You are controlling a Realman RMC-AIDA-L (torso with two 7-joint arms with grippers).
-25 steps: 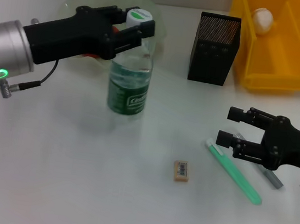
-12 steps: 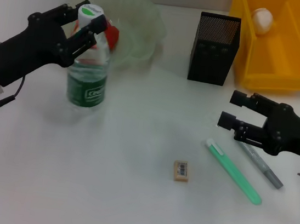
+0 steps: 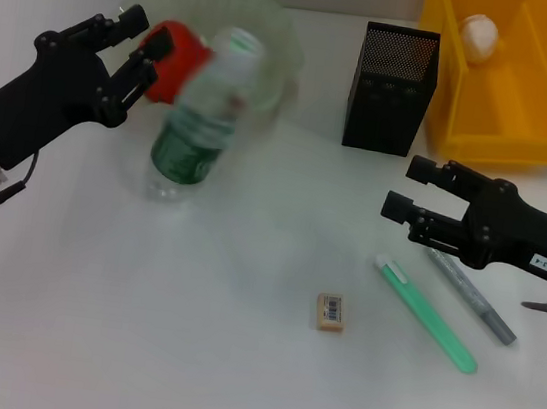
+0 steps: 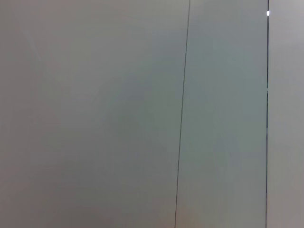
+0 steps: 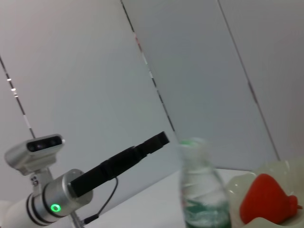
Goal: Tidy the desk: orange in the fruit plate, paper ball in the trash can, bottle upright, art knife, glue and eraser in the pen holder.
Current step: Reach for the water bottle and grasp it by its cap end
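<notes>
The bottle is tipping on the table in front of the fruit plate. It leans to the right and is blurred; it also shows in the right wrist view. My left gripper is half closed just left of the bottle's neck, holding nothing. The orange lies in the fruit plate behind the fingers. The paper ball lies in the yellow trash can. The eraser lies at mid table. My right gripper is open above the far end of a green art knife and a grey glue pen.
The black mesh pen holder stands between the fruit plate and the trash can. The left wrist view shows only a plain wall. The right wrist view shows my left arm, the orange and the fruit plate's rim.
My left gripper carried the bottle to the left and let go. The bottle now leans right, blurred. My right gripper has shifted a little left and away from the pens.
</notes>
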